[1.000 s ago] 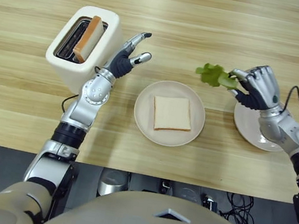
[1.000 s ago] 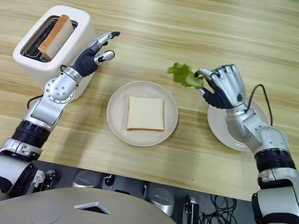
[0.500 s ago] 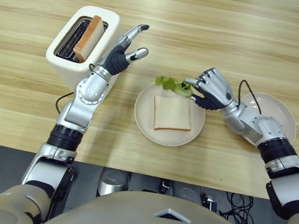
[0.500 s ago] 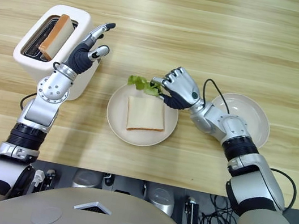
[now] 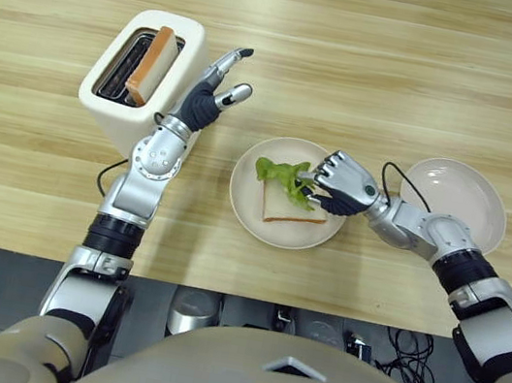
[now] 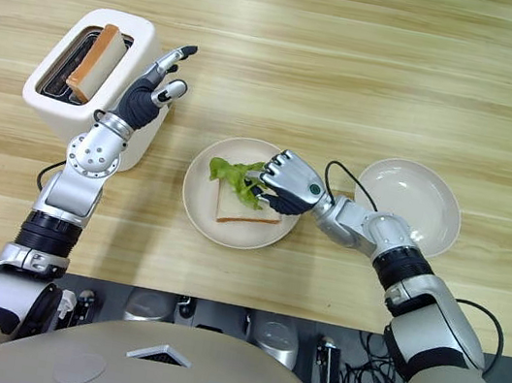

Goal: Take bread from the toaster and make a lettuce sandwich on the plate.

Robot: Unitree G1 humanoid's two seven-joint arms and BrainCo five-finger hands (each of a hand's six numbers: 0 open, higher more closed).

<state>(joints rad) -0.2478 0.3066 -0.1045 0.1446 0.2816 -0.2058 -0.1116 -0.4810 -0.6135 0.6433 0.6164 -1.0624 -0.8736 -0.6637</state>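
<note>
Green, ruffled lettuce [image 5: 279,172] over the bread slice [image 5: 287,215] on your plate [image 5: 245,202]; right hand [image 5: 344,182] clamped on it, left hand [image 5: 207,100] spread, empty.

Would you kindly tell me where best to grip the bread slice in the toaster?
Grip the bread slice by its raised top edge, coming down from above with fingers on its two broad faces. It stands on edge in the toaster slot, so only that part is clear. The left hand is nearest.
</note>
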